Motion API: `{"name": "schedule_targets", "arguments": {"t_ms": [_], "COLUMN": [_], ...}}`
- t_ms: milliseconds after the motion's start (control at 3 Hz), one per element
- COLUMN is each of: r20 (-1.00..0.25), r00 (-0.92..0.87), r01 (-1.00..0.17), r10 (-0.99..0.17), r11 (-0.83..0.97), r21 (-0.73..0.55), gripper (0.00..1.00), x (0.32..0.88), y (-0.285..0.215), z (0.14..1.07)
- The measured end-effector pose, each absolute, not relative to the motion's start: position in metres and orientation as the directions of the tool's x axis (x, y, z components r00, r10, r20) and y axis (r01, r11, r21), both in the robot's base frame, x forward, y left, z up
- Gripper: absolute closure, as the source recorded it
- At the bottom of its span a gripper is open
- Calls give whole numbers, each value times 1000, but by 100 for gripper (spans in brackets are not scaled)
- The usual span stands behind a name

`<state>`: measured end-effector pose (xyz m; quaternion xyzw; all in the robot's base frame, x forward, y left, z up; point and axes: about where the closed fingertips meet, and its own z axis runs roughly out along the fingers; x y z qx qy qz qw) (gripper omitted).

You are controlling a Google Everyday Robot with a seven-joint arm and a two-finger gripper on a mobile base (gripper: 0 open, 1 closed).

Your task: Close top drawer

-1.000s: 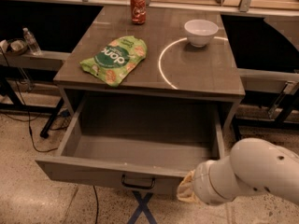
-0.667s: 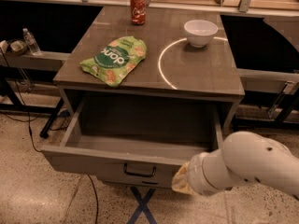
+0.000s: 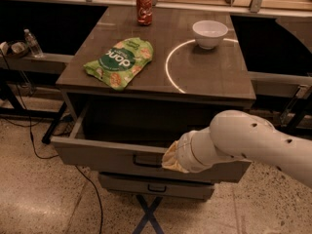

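The top drawer [image 3: 107, 156] is a wide grey drawer under the table top, standing part way out, with its black bar handle [image 3: 146, 163] at the middle of its front. My white arm reaches in from the right. The gripper [image 3: 168, 160] is at the drawer front, just right of the handle, against the upper edge of the front. Its fingers are hidden behind the wrist and its tan cover.
On the grey table top [image 3: 209, 77] lie a green snack bag [image 3: 119, 61], a red soda can [image 3: 144, 9] and a white bowl [image 3: 209, 33]. A lower drawer [image 3: 156, 185] sits below. Cables and a black frame stand at the left, with a water bottle [image 3: 33, 44].
The drawer has slid inward toward the table; less of its interior shows. My arm has moved forward and left with the drawer front.
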<state>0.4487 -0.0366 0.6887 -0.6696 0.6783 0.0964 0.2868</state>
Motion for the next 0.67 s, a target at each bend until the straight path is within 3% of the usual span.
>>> {"name": "schedule_targets", "arguments": {"t_ms": [667], "r20": [-512], "r00": [98], "r01": [-954], "r10": [-853], "r11": [66], "r21": [-293], "gripper": [100], "x": [469], "y": [-33], "z": [691]}}
